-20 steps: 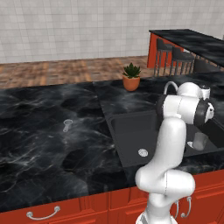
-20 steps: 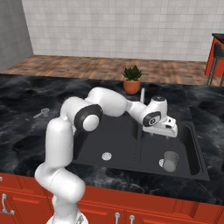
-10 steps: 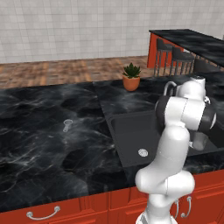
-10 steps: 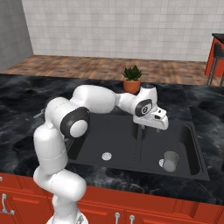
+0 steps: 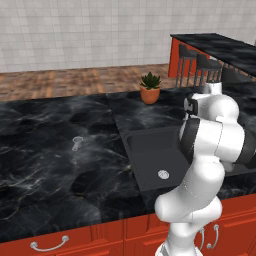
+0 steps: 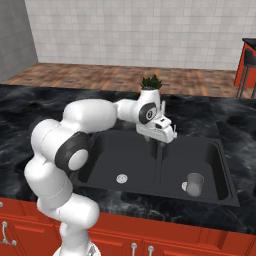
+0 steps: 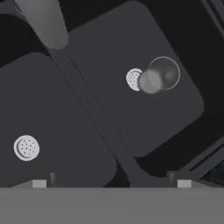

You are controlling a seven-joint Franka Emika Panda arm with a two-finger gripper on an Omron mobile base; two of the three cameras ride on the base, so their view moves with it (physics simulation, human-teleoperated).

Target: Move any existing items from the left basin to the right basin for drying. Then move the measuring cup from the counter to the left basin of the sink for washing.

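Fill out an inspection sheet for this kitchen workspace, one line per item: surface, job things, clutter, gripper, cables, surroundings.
Surface: black marble counter with a dark double-basin sink set into it.
Job's things: clear glass standing upright in the right basin, beside its drain. Left basin holds just its drain. Small clear measuring cup on the counter, well left of the sink.
Clutter: potted plant on the counter behind the sink.
Gripper: gripper hangs over the sink divider, nothing between its fingers; open or shut cannot be judged.
Cables: nothing seen.
Surroundings: white tiled wall, wood floor, red cabinets, a raised bar counter with stools at the right.
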